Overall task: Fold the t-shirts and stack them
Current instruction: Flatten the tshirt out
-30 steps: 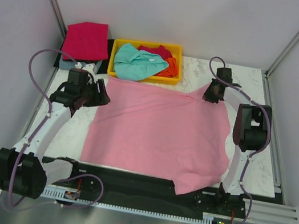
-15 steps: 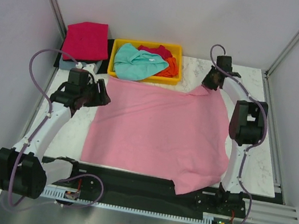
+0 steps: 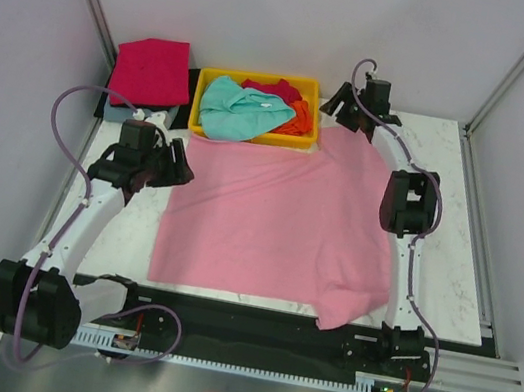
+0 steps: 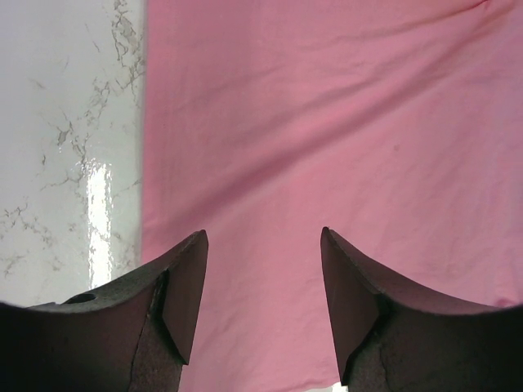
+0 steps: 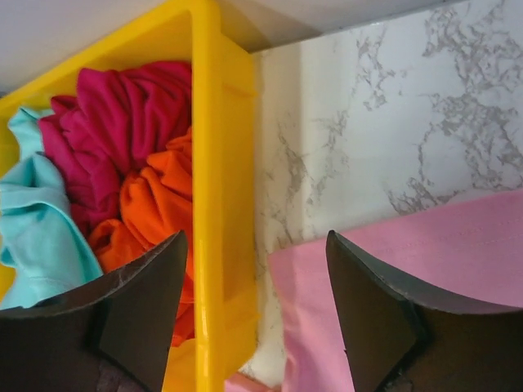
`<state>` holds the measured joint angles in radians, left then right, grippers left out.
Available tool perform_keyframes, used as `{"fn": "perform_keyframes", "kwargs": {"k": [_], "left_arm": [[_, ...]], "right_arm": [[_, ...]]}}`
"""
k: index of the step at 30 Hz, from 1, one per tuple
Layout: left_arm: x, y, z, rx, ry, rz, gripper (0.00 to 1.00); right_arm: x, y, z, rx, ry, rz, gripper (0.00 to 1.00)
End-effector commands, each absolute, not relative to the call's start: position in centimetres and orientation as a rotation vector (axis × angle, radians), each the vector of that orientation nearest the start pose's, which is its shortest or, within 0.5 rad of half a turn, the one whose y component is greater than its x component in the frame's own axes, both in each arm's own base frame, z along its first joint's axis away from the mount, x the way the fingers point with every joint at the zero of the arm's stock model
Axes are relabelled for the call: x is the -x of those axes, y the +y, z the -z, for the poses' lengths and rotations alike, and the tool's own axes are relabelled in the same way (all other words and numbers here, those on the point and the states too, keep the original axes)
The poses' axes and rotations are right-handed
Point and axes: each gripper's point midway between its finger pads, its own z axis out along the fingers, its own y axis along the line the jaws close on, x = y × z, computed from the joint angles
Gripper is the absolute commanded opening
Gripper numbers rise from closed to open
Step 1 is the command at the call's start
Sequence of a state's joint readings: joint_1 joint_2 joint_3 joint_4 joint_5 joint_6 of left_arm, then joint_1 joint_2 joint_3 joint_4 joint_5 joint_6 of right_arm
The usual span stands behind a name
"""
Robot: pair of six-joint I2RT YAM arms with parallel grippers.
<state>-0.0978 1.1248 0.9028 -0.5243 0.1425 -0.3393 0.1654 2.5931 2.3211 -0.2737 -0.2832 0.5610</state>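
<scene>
I see the pink t-shirt (image 3: pixel 278 219) spread flat mid-way across the counter (image 3: pixel 450 280), its 5 o'clock corner bunched at the near edge. Left fingers (image 4: pixel 184 278) apart, empty, hovering over the shirt's 9 o'clock edge. Right fingers (image 5: pixel 147 294) apart too, nothing in them, above the shirt's 1 o'clock corner, just beside the yellow tray (image 5: pixel 208 163) wall. Tray at 12 o'clock holds teal tee (image 3: pixel 237 108), orange tee (image 5: pixel 151 204), crimson tee (image 5: pixel 114 106) -- red tee (image 3: pixel 152 70) lies folded at 11 o'clock

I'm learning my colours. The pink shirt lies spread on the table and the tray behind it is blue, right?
Not quite. The tray is yellow, not blue; the top view shows it. The pink shirt does lie spread on the table.
</scene>
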Motion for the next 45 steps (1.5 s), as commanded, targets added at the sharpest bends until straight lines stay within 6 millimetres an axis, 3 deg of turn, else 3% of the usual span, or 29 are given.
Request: {"fn": "perform_keyframes", "kwargs": {"k": [1, 2, 3, 6, 8, 9, 10, 11, 12, 13, 14, 15, 16, 17, 18, 19, 20, 22, 23, 25, 26, 28, 29, 32, 35, 37, 38, 41, 45], "left_arm": [[-31.3, -7.2, -17.8, 0.135, 2.272, 0.393, 0.64], [-31.3, -7.2, -17.8, 0.135, 2.272, 0.393, 0.64], [-31.3, -7.2, -17.8, 0.136, 2.270, 0.391, 0.64], [-31.4, -7.1, -17.8, 0.139, 2.271, 0.379, 0.64], [-31.4, -7.0, -17.5, 0.139, 2.277, 0.373, 0.65], [-31.3, -7.1, -17.4, 0.138, 2.282, 0.375, 0.65], [-31.1, -7.4, -17.1, 0.131, 2.296, 0.375, 0.65], [-31.0, -7.4, -16.9, 0.132, 2.306, 0.361, 0.65], [-30.9, -7.7, -16.8, 0.127, 2.312, 0.357, 0.65], [-30.5, -8.7, -16.6, 0.094, 2.324, 0.363, 0.65], [-30.2, -8.8, -16.4, 0.088, 2.340, 0.337, 0.65], [-29.9, -9.3, -16.2, 0.069, 2.355, 0.335, 0.65], [-29.3, -10.2, -16.1, 0.045, 2.366, 0.347, 0.65], [-28.9, -10.3, -15.6, 0.045, 2.381, 0.344, 0.65], [-28.6, -10.5, -15.4, 0.041, 2.389, 0.352, 0.65], [-28.2, -10.6, -15.6, 0.039, 2.381, 0.364, 0.65], [-27.8, -10.6, -15.3, 0.035, 2.388, 0.370, 0.65], [-27.3, -10.6, -15.9, 0.018, 2.371, 0.383, 0.66], [-26.9, -10.7, -15.9, 0.012, 2.370, 0.390, 0.66], [-26.6, -10.7, -16.1, 0.005, 2.362, 0.403, 0.66], [-26.2, -10.9, -16.2, -0.003, 2.356, 0.420, 0.66], [-25.9, -10.9, -16.1, -0.005, 2.354, 0.428, 0.66], [-25.8, -10.9, -16.1, -0.007, 2.349, 0.430, 0.66], [-25.6, -11.0, -15.9, -0.005, 2.356, 0.426, 0.66], [-25.1, -11.6, -14.7, -0.008, 2.404, 0.428, 0.66], [-24.7, -12.1, -13.3, -0.006, 2.469, 0.418, 0.66], [-24.4, -12.0, -12.5, 0.007, 2.506, 0.400, 0.65], [-23.2, -12.6, -10.7, 0.089, 2.597, 0.443, 0.65], [-22.6, -13.0, -8.2, 0.226, 2.651, 0.437, 0.64]], "right_arm": [[-66.6, 17.5, -15.6, -0.161, 2.010, -0.701, 0.78], [-66.5, 16.9, -16.4, -0.166, 2.001, -0.672, 0.78], [-65.8, 16.2, -15.5, -0.181, 2.025, -0.637, 0.79], [-63.5, 14.2, -20.3, -0.174, 1.966, -0.555, 0.81], [-62.0, 12.3, -21.0, -0.215, 1.980, -0.494, 0.81], [-60.5, 11.2, -19.0, -0.251, 2.036, -0.462, 0.81], [-59.0, 9.6, -21.4, -0.289, 2.008, -0.432, 0.81], [-56.6, 7.6, -18.3, -0.379, 2.099, -0.340, 0.81], [-54.6, 6.1, -20.7, -0.428, 2.068, -0.297, 0.81], [-52.8, 4.7, -20.4, -0.479, 2.083, -0.251, 0.81], [-49.2, 3.9, -16.6, -0.528, 2.182, -0.186, 0.81], [-46.9, 3.1, -18.8, -0.564, 2.132, -0.171, 0.81], [-44.8, 3.0, -18.0, -0.592, 2.153, -0.171, 0.81], [-40.8, 2.8, -13.8, -0.642, 2.263, -0.145, 0.81], [-38.8, 3.2, -13.1, -0.695, 2.278, -0.172, 0.80], [-36.7, 4.5, -14.0, -0.680, 2.265, -0.233, 0.79], [-33.5, 5.3, -11.0, -0.680, 2.347, -0.225, 0.80], [-30.2, 7.8, -10.7, -0.649, 2.365, -0.258, 0.79], [-27.5, 8.0, -8.6, -0.648, 2.434, -0.226, 0.80], [-24.8, 9.5, -8.4, -0.668, 2.424, -0.248, 0.80], [-22.6, 9.5, -6.8, -0.683, 2.466, -0.224, 0.80], [-20.5, 10.6, -6.9, -0.704, 2.454, -0.264, 0.80], [-19.0, 9.4, -6.1, -0.716, 2.467, -0.176, 0.80], [-18.2, 8.9, -6.2, -0.725, 2.417, -0.172, 0.79], [-19.9, 9.7, -7.1, -0.694, 2.380, -0.182, 0.78], [-20.7, 10.0, -5.9, -0.631, 2.442, -0.099, 0.77], [-21.7, 10.8, -6.2, -0.621, 2.441, -0.114, 0.76], [-22.9, 11.9, -4.2, -0.589, 2.506, -0.100, 0.76], [-24.6, 10.6, -1.7, -0.596, 2.558, -0.056, 0.76]]}}
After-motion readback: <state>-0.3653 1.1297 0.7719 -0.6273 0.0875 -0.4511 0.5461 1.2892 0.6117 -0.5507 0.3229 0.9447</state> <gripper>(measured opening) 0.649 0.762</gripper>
